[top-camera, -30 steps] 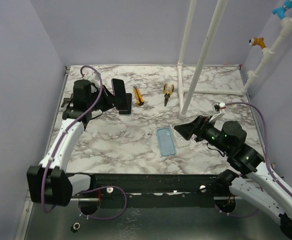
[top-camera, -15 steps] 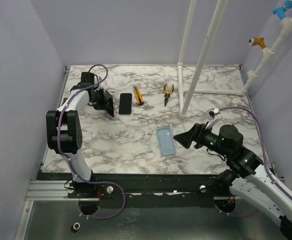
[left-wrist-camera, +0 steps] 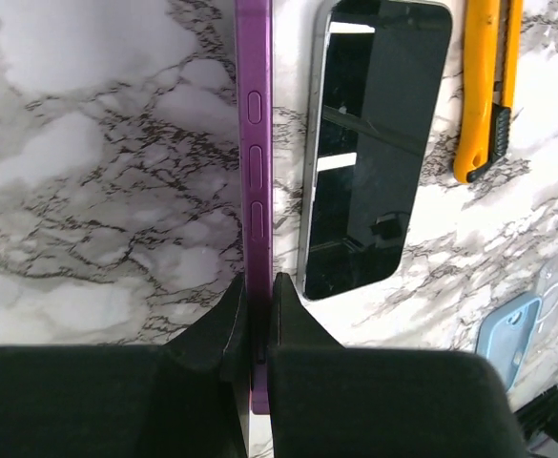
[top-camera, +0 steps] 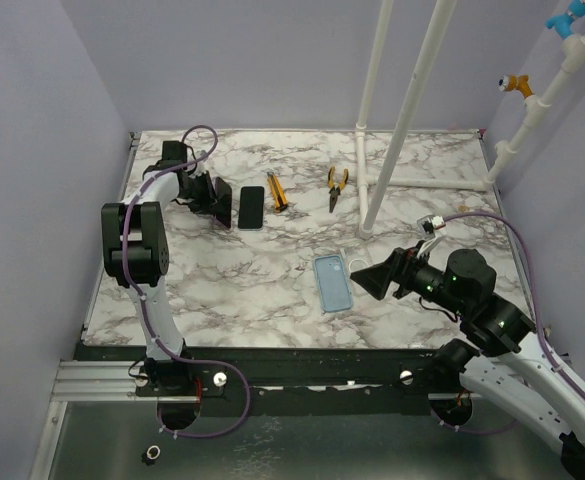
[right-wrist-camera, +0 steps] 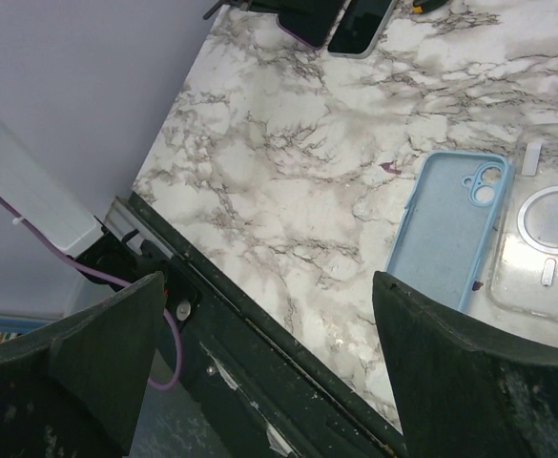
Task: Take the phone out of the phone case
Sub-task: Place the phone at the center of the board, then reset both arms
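Note:
The phone (left-wrist-camera: 374, 143), bare with its black screen up, lies flat on the marble table (top-camera: 232, 280) at the back left, also seen as the phone (top-camera: 251, 207). Just left of it my left gripper (left-wrist-camera: 257, 286) is shut on a purple phone, held edge-on with its side buttons showing. From above, the left gripper (top-camera: 217, 200) sits beside the phone and apart from it. My right gripper (top-camera: 372, 277) hangs open and empty over the front right, and its own view shows the right gripper (right-wrist-camera: 267, 286) above the table's front edge.
A light blue case (top-camera: 332, 282) and a clear case (top-camera: 357, 265) lie next to the right gripper. A yellow box cutter (top-camera: 276, 190) and yellow-handled pliers (top-camera: 338, 186) lie at the back. White pipes (top-camera: 402, 120) stand at the back right.
The left arm has folded back and lowered the purple phone to the left, beside the other phone, which lies flat on the table. The right gripper has barely shifted.

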`<move>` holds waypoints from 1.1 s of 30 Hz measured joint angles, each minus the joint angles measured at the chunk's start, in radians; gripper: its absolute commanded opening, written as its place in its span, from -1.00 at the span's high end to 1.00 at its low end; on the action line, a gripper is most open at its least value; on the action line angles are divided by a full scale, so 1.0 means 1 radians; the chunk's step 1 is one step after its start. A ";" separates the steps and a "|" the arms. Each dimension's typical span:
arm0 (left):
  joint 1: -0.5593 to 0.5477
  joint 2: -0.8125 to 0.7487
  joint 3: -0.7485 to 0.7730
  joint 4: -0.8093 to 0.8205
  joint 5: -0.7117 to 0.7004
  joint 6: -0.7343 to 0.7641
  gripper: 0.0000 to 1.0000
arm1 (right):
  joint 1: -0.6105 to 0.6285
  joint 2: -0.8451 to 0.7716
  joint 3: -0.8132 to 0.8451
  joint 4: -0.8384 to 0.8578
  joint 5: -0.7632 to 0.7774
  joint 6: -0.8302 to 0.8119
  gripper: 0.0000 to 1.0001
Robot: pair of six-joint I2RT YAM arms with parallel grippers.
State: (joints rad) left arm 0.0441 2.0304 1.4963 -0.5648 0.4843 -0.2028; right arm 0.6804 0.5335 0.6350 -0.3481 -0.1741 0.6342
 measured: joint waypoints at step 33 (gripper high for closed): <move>0.026 -0.245 -0.137 0.074 -0.461 -0.188 -0.51 | 0.000 -0.031 0.002 -0.091 0.082 0.002 -0.89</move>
State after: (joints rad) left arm 0.0696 1.7855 1.3598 -0.4904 0.0231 -0.3912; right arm 0.6804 0.5030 0.6369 -0.4389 -0.0921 0.6357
